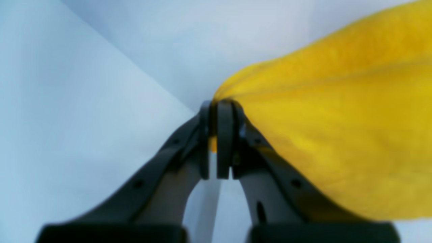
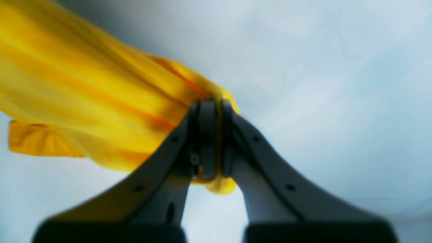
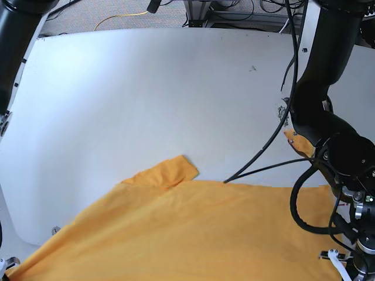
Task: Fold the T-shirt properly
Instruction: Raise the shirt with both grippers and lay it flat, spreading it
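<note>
Left claw (image 1: 221, 104) clamped tight on a gathered corner of the T-shirt (image 1: 337, 135), yellow cloth fanning out to one side under tension. Right claw (image 2: 212, 103) likewise pinched shut on a bunched edge, a small tuft of fabric poking out below the tips. In the base view, most of the T-shirt (image 3: 193, 234) held up over the near part of the white bench (image 3: 146, 99), one sleeve (image 3: 167, 172) lying flat toward the far side.

Likely the stretch-and-lay step. Best done by keeping both grips level and evenly taut, lifting just enough to clear wrinkles, then lowering together so hem meets shoulders squarely. Worth watching the loose cables (image 3: 263, 155) draped near the cloth: risk of snagging.

No lettering, brand or label readable on the visible side.
</note>
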Available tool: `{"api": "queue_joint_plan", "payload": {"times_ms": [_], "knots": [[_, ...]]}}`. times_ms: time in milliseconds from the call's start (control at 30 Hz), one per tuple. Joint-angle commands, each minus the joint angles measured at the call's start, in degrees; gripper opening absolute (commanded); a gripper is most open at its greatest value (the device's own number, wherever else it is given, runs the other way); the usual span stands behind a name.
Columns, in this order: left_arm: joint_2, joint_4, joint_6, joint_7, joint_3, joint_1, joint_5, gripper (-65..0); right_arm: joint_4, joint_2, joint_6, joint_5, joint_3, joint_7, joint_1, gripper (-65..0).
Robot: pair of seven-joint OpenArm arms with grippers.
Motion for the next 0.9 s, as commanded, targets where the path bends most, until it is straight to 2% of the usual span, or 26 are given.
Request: {"api": "queue_joint_plan", "payload": {"times_ms": [0,200,367,533,800,867], "knots": [[0.0,1.75,0.4,-0.92,0.21,0.55,0.15,-65.0,0.59,2.02,-0.1,0.49,2.41,0.79,1.56,-65.0],[2.64,2.81,0.4,-1.0,0.03,8.99,0.15,-65.0,0.85,2.37,-0.1,0.93,9.0,0.44,-9.52,-65.0],[2.99,4.21,0.4,-1.09,0.21,16.02,0.15,-65.0,0.85,1.93,-0.1,0.93,15.86,0.44,-19.19,-65.0],[4.75,5.45,0.4,-1.18,0.03,24.11,0.07,-65.0,0.85,0.7,-0.1,4.53,21.66,0.44,-28.86,-65.0],[4.93,6.68,0.4,-1.18,0.12,37.12,0.07,-65.0,0.85,0.17,-0.1,9.46,28.34,0.44,-44.16,-65.0],[4.93,6.76,0.4,-1.18,0.03,39.93,0.07,-65.0,0.85,-0.8,-0.1,10.6,29.75,0.44,-47.41,-65.0]]}}
